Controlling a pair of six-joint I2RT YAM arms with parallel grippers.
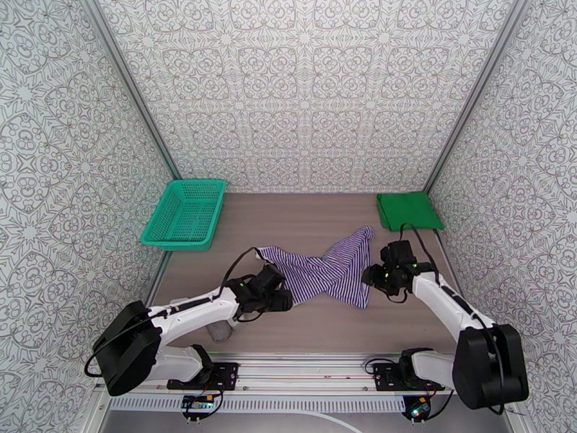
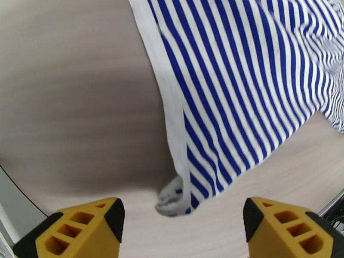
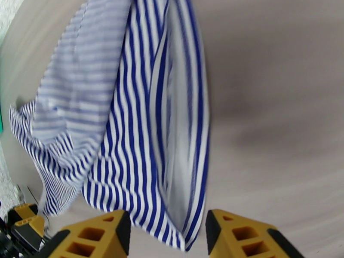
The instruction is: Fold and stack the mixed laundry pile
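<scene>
Left wrist view: my left claw stands spread wide just above the tabletop. Nothing sits between its yellow fingers, and the bunched corner of the striped top lies just ahead of the tips. I judge it is placed there to take that corner.

In the right wrist view, my right claw is parted too, though less widely. The top's white-edged hem runs down into the gap, but neither finger presses it, so I read the cloth as loose, not pinched.

From the top external view, the two claws bracket the garment, one at each end. The cloth between them is twisted at its middle and rumpled rather than flat on the wood. The pairing makes sense to me, since a hold at each end would let the arms draw the fabric out flat before any fold is made.

Beyond the right claw, toward the far corner, the green shirt lies as a neat flat rectangle. It is well apart from the striped top and looks like the base of the stack. Beyond the left claw, against the far left wall, the teal basket stands clear of the work. Behind that claw, a small grey object rests beside the forearm.
</scene>
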